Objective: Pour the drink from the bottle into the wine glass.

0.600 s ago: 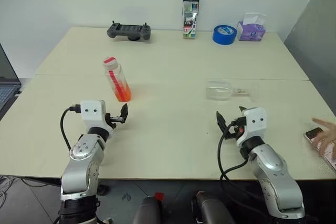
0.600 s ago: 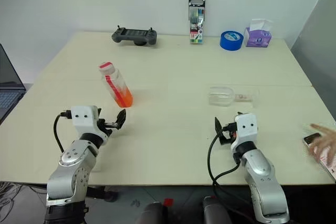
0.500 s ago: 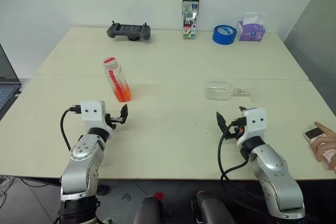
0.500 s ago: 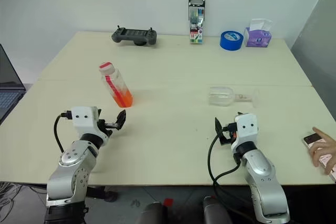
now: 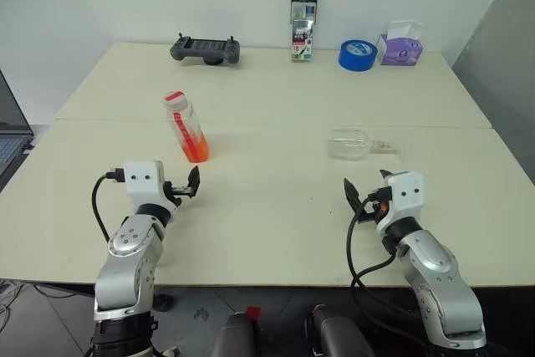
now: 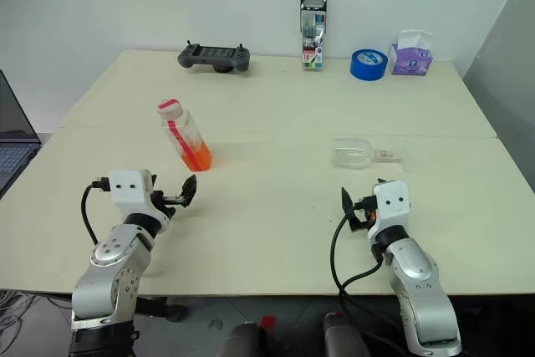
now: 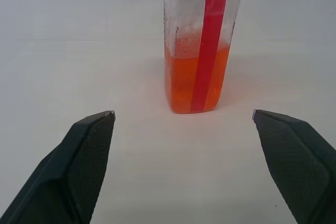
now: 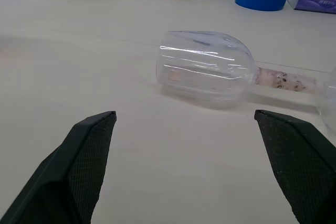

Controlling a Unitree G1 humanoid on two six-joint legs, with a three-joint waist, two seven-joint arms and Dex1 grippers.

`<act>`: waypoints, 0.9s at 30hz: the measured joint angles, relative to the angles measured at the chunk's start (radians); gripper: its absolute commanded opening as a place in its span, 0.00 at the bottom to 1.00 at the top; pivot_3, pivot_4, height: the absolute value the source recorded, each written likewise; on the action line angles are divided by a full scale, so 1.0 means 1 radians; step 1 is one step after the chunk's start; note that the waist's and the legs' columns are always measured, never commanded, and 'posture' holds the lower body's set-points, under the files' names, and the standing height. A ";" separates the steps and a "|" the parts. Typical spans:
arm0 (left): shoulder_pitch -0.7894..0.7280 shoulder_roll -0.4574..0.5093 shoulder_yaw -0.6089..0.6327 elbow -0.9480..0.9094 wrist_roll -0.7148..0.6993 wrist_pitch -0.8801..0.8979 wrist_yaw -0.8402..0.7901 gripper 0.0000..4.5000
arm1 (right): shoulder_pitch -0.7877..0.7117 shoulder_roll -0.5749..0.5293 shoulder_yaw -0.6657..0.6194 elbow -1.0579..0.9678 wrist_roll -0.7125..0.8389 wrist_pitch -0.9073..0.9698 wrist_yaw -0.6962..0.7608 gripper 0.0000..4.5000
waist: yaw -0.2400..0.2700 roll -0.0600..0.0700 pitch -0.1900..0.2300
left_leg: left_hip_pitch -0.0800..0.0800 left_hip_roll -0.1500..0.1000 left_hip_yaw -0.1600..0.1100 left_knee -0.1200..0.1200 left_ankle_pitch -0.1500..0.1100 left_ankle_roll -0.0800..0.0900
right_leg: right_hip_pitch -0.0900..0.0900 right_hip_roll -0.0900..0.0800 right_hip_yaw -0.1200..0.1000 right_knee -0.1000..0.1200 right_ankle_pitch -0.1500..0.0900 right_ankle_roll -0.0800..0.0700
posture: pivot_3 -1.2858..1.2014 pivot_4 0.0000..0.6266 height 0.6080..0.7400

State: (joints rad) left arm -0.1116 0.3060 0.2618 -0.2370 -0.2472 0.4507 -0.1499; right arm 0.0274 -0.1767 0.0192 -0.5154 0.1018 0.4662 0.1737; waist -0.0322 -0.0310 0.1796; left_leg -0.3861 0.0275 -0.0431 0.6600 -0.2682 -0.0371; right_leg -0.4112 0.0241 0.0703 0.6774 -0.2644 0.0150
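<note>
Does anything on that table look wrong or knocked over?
Yes. The wine glass lies on its side on the table, ahead of the right gripper. The bottle stands upright; no spill shows.

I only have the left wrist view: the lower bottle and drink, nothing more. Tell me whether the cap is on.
Observer: Yes, the bottle stands with its red-and-white cap on.
Operator: Now find the wine glass for me.
Observer: The wine glass lies on its side on the table, ahead of the right hand.
Operator: Report that hand's state.
Observer: It is open and empty, short of the glass.
</note>
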 measured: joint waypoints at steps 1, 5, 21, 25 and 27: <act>0.000 0.000 0.000 -0.003 -0.002 0.000 -0.001 1.00 | 0.000 0.000 0.000 0.000 0.000 0.000 0.000 1.00 | 0.000 0.000 0.000 | 0.000 0.000 0.000 0.000 0.000 0.000 | 0.000 0.000 0.000 0.000 0.000 0.000 | 0.52 0.24 1.00; 0.000 -0.001 0.000 -0.006 -0.009 0.000 -0.008 1.00 | 0.000 0.000 0.000 0.000 0.000 0.000 0.000 1.00 | 0.000 0.000 0.000 | 0.000 0.000 0.000 0.000 0.000 0.000 | 0.000 0.000 0.000 0.000 0.000 0.000 | 0.52 0.24 1.00; -0.054 0.000 0.001 0.040 -0.011 -0.005 -0.019 1.00 | -0.314 -0.162 -0.128 -0.005 0.312 0.145 0.237 1.00 | -0.001 0.001 0.003 | 0.000 -0.001 0.002 0.001 0.000 0.000 | 0.000 0.003 -0.002 0.000 0.001 0.001 | 0.52 0.24 1.00; -0.061 0.001 0.001 0.053 -0.010 -0.006 -0.020 1.00 | -0.477 -0.260 -0.176 0.002 0.568 0.304 0.377 1.00 | 0.000 0.001 0.003 | -0.003 0.000 -0.002 -0.001 0.000 0.001 | 0.000 0.004 -0.002 -0.003 0.001 0.001 | 0.52 0.24 1.00; -0.070 0.001 0.000 0.054 -0.008 -0.006 -0.018 1.00 | -0.504 -0.278 -0.168 0.013 0.620 0.334 0.418 1.00 | 0.000 0.001 0.003 | -0.005 0.000 -0.004 0.000 -0.001 0.001 | -0.001 0.004 -0.004 -0.004 0.001 0.000 | 0.52 0.24 1.00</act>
State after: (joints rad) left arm -0.1814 0.3068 0.2622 -0.1830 -0.2557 0.4446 -0.1680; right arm -0.4770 -0.4544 -0.1491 -0.5024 0.7216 0.8005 0.5912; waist -0.0320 -0.0302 0.1822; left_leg -0.3910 0.0273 -0.0469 0.6596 -0.2688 -0.0360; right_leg -0.4118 0.0281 0.0667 0.6733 -0.2638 0.0154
